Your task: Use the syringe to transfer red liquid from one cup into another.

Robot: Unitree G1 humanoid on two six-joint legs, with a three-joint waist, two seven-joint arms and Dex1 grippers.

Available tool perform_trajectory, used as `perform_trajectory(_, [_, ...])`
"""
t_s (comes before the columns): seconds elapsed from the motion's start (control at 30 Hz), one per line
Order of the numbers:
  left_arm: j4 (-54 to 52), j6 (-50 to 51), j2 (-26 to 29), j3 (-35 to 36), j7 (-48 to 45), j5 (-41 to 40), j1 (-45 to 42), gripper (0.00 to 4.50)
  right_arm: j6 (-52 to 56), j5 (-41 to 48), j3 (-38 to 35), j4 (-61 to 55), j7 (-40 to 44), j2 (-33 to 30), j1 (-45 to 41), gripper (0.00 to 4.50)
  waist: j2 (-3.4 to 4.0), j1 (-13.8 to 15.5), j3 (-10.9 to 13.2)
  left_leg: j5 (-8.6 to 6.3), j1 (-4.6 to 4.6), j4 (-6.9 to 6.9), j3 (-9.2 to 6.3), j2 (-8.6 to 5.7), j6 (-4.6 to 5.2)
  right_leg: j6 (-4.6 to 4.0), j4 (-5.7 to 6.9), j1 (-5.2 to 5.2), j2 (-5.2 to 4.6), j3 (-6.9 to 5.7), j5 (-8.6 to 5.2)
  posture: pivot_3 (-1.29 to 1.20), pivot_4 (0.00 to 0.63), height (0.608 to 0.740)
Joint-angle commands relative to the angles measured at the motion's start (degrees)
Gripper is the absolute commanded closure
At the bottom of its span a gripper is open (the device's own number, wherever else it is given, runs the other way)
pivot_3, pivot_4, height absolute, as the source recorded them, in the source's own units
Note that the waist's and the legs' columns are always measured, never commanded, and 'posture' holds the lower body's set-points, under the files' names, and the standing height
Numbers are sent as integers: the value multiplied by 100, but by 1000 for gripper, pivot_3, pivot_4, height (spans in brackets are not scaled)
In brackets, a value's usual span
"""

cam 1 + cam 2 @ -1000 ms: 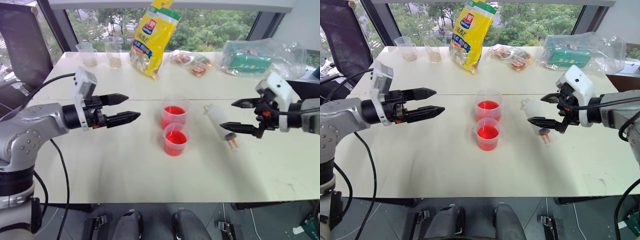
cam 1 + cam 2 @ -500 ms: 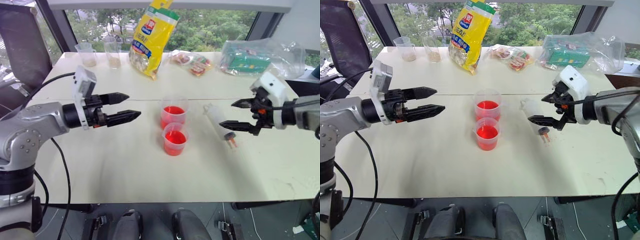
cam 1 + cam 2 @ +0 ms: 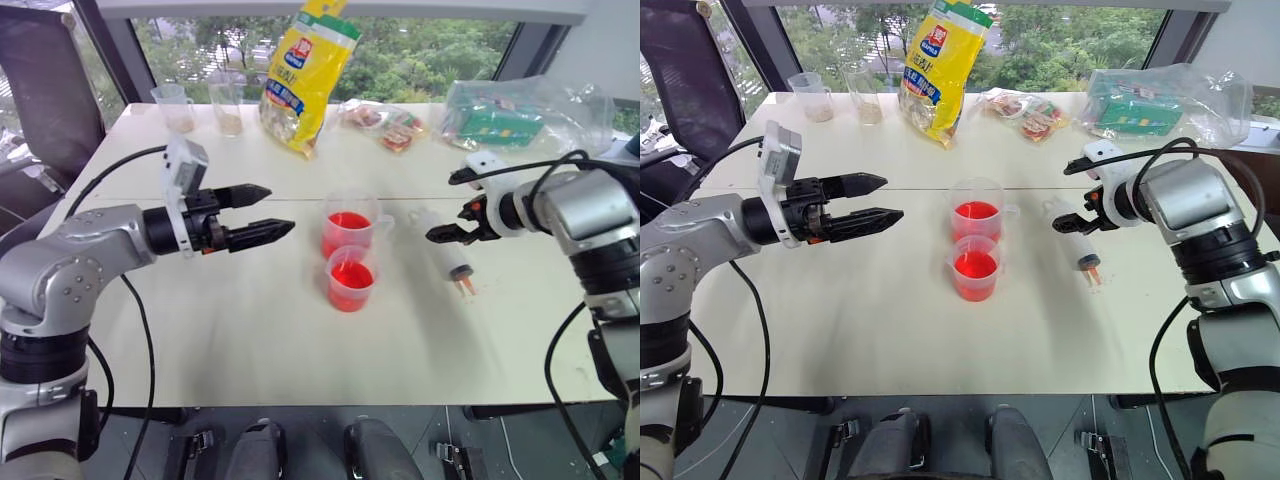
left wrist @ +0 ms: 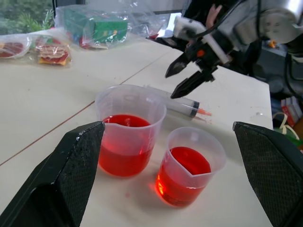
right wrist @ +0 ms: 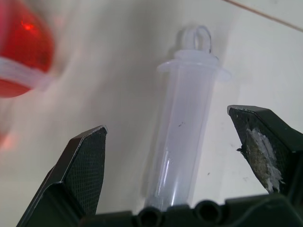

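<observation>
Where the white table lies nearest, its matte top is bare up to two clear plastic cups. A smaller cup stands just in front of a larger cup, both holding red liquid; whether their walls touch is hard to tell. To their right the syringe lies flat, a thick clear barrel with a short orange tip pointing toward the table's near edge. Its plunger end is partly masked by the right gripper, whose two black fingers stand wide apart over the barrel, gripping nothing; in the right wrist view the barrel runs between them, its near end cut off. Left of the cups, well apart from them, the left gripper hangs level with its textured fingers also spread wide and empty. Farther back stand two clear cups with brownish contents, a crinkled yellow bag cut off at the top, small snack packets and a clear plastic bag over something green.
</observation>
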Motion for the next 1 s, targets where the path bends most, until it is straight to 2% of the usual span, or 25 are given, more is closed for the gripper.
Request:
perform_trajectory(0.03, [-133, -103, -43, 134, 79, -43, -71, 0, -379, -424, 119, 787, -42, 298, -322, 39, 0, -8, 0, 0, 0, 0, 1, 0, 0, 0, 0, 0, 0, 0, 0, 0, 150, 740])
perform_trajectory(0.2, [-237, -105, -80, 179, 195, -68, -16, 0, -749, -782, 271, 1615, 41, 823, -505, 39, 0, -21, 0, 0, 1, 0, 0, 0, 0, 0, 4, -2, 1, 0, 0, 0, 150, 740])
perform_trajectory(0.43, [-325, -131, -96, 217, 308, -83, 40, 0, -1067, -1143, 241, 2318, 187, 1179, -625, 39, 0, -23, 0, 0, 1, 0, 1, 0, -1, 0, 5, -2, 0, 0, 0, 0, 150, 740])
perform_trajectory(0.53, [-334, -155, -91, 207, 319, -65, 47, 0, -1119, -1238, 201, 2478, 252, 1250, -661, 1375, 0, -23, 0, 1, 1, 1, 0, 0, -1, 0, 5, -1, 0, -1, 0, 0, 150, 740])
perform_trajectory(0.57, [-337, -169, -84, 200, 315, -50, 52, 0, -1137, -1267, 185, 2502, 263, 1265, -662, 1994, 0, -23, 0, 1, 1, 0, 1, 0, -1, 0, 6, -2, 1, -1, 0, 0, 150, 740])
perform_trajectory(0.63, [-311, -189, -86, 173, 311, -28, 19, 0, -1113, -1290, 135, 2469, 320, 1281, -662, 2953, 0, -24, 0, 1, 1, 1, 1, 0, -2, 0, 6, -1, 0, -1, 0, 0, 150, 740])
perform_trajectory(0.67, [-291, -204, -83, 151, 297, -8, -8, 0, -1082, -1302, 107, 2418, 330, 1278, -656, 3111, 0, -23, 0, 1, 1, 1, 0, 0, -2, 0, 6, -1, 0, -1, 0, 0, 150, 740])
perform_trajectory(0.87, [-103, -241, -34, 100, 159, 60, -202, 0, -1115, -1341, -347, 1649, -37, 1061, -647, 3111, 0, -20, 0, 1, 0, 0, 1, 0, -2, 0, 7, -4, 0, -1, 0, 0, 150, 740])
perform_trajectory(0.97, [80, -265, -12, 77, 55, 103, -403, 0, -2169, -934, -1381, 236, -426, 1083, -271, 3111, 0, -16, 0, 1, -2, -3, 1, 0, -2, 0, 6, -7, 0, -1, 0, 0, 150, 740])
perform_trajectory(1.0, [177, -290, -3, 22, -11, 150, -514, 0, -2538, -680, -1864, -489, -623, 1285, -53, 3111, 1, -31, 0, 1, -2, -4, 0, 0, -2, 0, 5, -7, 1, -2, 0, 0, 150, 740])
